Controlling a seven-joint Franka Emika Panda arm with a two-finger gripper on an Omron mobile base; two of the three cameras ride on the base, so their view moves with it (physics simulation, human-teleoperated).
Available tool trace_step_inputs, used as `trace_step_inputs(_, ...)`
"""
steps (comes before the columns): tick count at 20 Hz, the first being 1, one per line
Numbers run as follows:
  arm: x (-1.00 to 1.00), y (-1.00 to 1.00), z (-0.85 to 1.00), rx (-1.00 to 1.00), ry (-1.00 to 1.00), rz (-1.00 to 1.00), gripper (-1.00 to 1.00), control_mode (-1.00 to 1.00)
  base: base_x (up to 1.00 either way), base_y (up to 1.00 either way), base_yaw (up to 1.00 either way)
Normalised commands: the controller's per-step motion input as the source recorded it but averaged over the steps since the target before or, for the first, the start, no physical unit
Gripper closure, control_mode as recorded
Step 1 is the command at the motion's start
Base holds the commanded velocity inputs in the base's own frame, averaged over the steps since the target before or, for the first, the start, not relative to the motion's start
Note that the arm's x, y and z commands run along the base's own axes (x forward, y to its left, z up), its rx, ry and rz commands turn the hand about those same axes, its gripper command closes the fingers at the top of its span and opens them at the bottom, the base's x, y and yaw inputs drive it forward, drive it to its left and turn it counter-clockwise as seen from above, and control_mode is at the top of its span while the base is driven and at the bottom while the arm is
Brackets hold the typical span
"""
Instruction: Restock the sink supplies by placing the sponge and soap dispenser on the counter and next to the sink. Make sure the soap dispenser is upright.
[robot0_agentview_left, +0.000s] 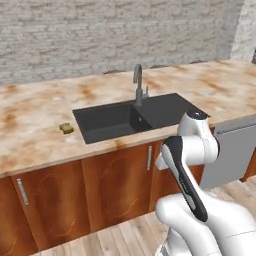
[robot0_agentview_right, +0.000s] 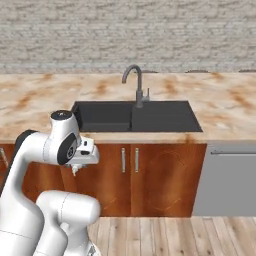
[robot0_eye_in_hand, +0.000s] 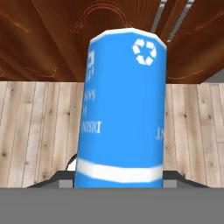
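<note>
The soap dispenser (robot0_eye_in_hand: 121, 109) is clamped in the hand, and in the hand view its blue body lies across the hand's line of sight, base end toward the cabinets and the white band close to the fingers. The fingertips themselves are visible on either side of the bottle's lower end, so the grasp is seen directly in the hand view. The hand (robot0_agentview_right: 75, 169) hangs low, in front of the brown cabinet doors (robot0_agentview_right: 150, 177) and below the edge of the worktop (robot0_agentview_right: 225, 107), pointing down toward the wooden floor (robot0_eye_in_hand: 35, 131). The bottle's long axis therefore lies across the hand's axis, with the base pointing toward the cabinets, and the pump end is not visible. The sink (robot0_agentview_right: 135, 116) lies above and beyond the hand, set into the worktop, with the tap (robot0_agentview_right: 136, 82) behind it. The sponge (robot0_agentview_left: 66, 128) already rests on the worktop, just beside the left rim of the sink as the left base view shows it. The coming move most likely requires a lift above worktop height and forward travel, with the bottle turned from lying to upright for placement beside the basin.
</note>
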Motion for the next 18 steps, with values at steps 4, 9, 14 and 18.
trace_step_inputs(4,0.00,0.00,0.00,0.00,0.00,0.00,1.00,1.00,0.58,-1.00,0.29)
trace_step_inputs(9,0.00,0.00,0.00,0.00,0.00,0.00,1.00,1.00,0.63,-1.00,0.29)
trace_step_inputs(14,0.00,0.00,0.00,0.00,0.00,0.00,1.00,1.00,0.65,-1.00,0.28)
trace_step_inputs(18,0.00,0.00,0.00,0.00,0.00,0.00,1.00,1.00,0.63,-0.96,0.27)
